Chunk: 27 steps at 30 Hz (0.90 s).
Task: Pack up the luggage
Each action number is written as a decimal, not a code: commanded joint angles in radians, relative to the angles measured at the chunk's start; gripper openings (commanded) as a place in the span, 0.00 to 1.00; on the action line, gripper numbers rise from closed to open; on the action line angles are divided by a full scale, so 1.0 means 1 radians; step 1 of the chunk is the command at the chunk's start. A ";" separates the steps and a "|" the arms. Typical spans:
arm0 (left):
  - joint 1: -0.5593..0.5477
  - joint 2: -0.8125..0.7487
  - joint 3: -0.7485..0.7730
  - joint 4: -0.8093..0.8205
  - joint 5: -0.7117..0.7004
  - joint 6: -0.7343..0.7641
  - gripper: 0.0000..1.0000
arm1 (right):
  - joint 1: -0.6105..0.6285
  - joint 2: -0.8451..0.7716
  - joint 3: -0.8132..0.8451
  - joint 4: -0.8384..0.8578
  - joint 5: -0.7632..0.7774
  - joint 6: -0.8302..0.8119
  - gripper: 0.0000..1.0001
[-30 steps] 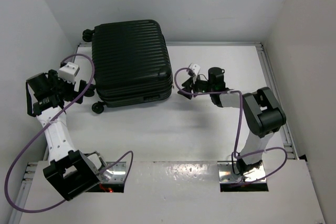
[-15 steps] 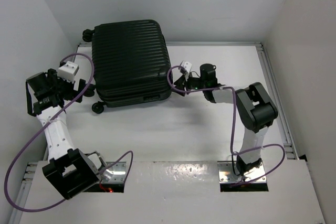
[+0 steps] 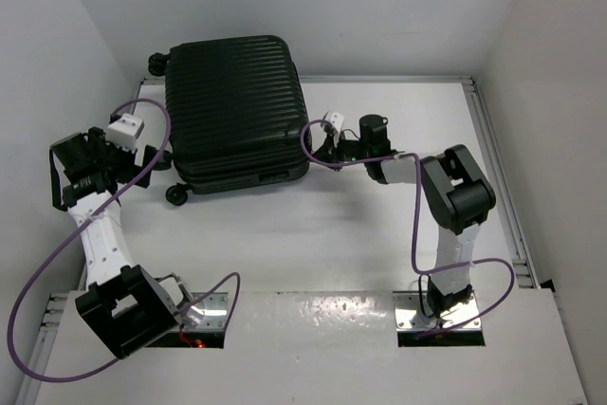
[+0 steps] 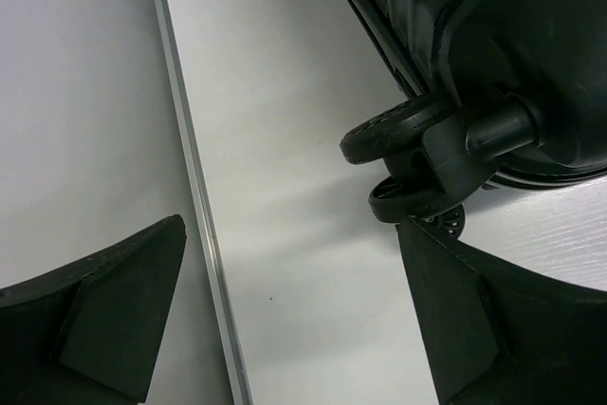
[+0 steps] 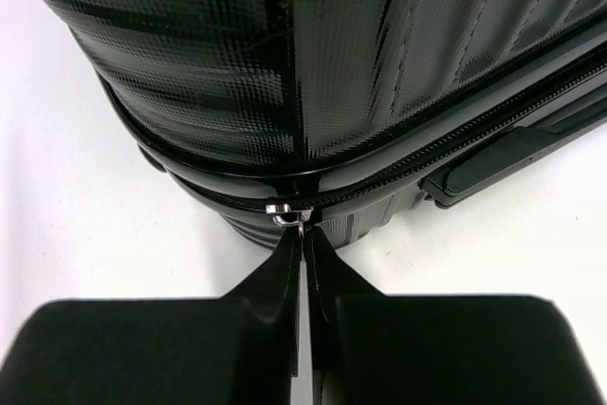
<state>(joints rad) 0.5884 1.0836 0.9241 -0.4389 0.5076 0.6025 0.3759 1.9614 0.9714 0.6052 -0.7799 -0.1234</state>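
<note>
The luggage (image 3: 237, 106) is a large black ribbed hard-shell suitcase lying closed at the back left of the table. My right gripper (image 3: 322, 151) is at its right side; in the right wrist view it (image 5: 303, 239) is shut on the silver zipper pull (image 5: 292, 212) on the zip line of the luggage (image 5: 313, 64). My left gripper (image 3: 144, 160) is open and empty beside the near-left wheels (image 3: 176, 193). In the left wrist view it (image 4: 294, 320) has its jaws wide apart, the right finger (image 4: 493, 320) just below the wheels (image 4: 403, 139).
A metal rail (image 4: 194, 196) runs along the table's left edge beside the left gripper. White walls close in on the left, back and right. The suitcase's side handle (image 5: 503, 158) shows right of the zipper pull. Purple cables loop off both arms.
My right gripper has moved slightly left at the suitcase's right side and is now closed on the zipper pull. The left arm has barely moved.
</note>
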 commanded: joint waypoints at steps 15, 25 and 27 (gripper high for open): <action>-0.015 0.228 0.028 0.144 -0.043 -0.029 0.68 | -0.015 0.073 0.288 0.045 0.321 -0.130 0.00; -0.134 0.478 0.240 0.261 -0.219 -0.231 0.54 | -0.054 0.304 0.564 0.157 0.301 -0.116 0.00; -0.157 0.513 0.251 0.285 -0.248 -0.231 0.53 | -0.061 0.372 0.660 0.166 0.315 -0.127 0.00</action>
<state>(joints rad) 0.4694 1.5803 1.1244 -0.2321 0.3199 0.4255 0.3489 2.3013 1.4929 0.6125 -0.5205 -0.2306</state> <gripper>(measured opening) 0.530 0.009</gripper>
